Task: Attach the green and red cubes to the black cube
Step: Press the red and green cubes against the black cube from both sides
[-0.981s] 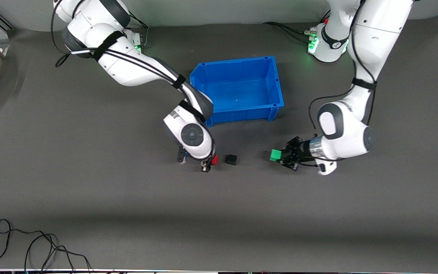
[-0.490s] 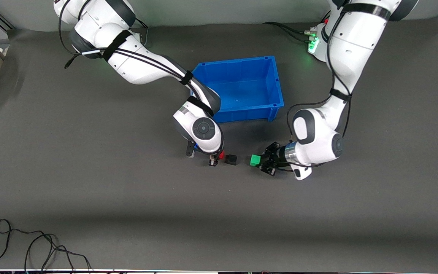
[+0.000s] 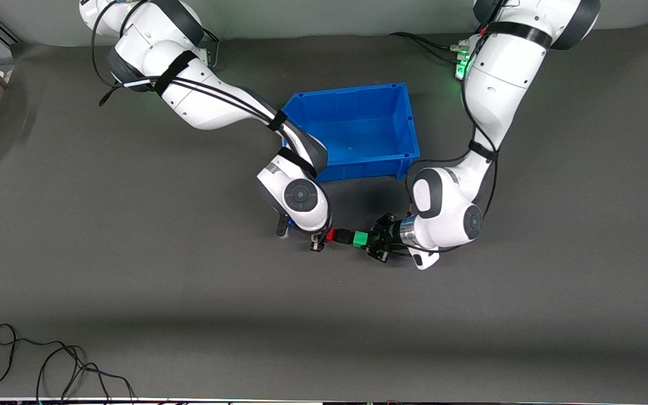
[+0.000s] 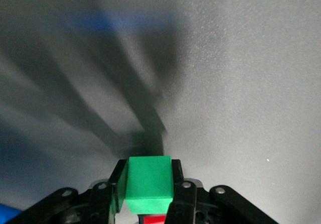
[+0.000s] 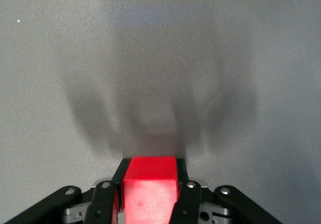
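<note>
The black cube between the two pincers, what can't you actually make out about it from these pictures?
- Black cube, front view: too small to tell whether the red cube or green cube touches it.
- Left wrist view: green cube fills the left pincer, hiding it.
- Right wrist view: red cube in the right pincer hides it.

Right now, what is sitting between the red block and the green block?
In the front view, the black cube sits between the red cube and the green cube.

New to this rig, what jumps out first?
The two grippers meeting nose to nose just in front of the blue bin: the right gripper clamps the red cube, the left gripper the green cube. The black cube sits between them on the table.
</note>
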Available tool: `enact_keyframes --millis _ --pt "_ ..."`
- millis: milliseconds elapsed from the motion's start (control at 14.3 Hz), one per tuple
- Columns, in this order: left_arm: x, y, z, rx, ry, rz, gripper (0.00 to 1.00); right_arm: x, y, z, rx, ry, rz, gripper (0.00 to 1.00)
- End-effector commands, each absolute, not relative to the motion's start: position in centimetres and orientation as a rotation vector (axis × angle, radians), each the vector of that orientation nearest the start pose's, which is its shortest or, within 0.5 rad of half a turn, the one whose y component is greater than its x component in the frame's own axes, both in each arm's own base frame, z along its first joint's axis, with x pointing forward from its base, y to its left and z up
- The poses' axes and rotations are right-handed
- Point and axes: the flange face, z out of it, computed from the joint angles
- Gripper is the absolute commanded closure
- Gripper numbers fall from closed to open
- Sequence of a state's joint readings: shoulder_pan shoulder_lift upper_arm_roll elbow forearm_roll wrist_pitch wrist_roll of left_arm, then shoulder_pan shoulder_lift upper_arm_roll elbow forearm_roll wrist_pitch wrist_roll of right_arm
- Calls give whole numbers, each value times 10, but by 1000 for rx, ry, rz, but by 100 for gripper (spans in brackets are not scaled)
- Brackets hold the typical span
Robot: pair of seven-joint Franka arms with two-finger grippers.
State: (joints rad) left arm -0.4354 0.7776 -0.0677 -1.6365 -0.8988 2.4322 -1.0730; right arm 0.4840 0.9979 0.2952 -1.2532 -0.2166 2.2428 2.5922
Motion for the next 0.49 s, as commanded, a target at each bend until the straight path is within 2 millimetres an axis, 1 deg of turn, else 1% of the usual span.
enact_keyframes --millis 0,210,280,350,420 --pt "605 -341 160 -2780 -2128 766 95 581 489 162 -1890 2463 91 81" --pt "605 -342 162 -2741 -2165 775 94 584 490 168 -1877 2454 92 81" --pt "606 -342 162 -2733 -2174 777 91 584 491 169 -1876 2455 92 81" --pt "606 -343 164 -2734 -2177 776 81 584 491 170 -1874 2453 92 81" --pt "608 -343 166 -2734 -2184 777 83 584 491 170 -1878 2450 92 81"
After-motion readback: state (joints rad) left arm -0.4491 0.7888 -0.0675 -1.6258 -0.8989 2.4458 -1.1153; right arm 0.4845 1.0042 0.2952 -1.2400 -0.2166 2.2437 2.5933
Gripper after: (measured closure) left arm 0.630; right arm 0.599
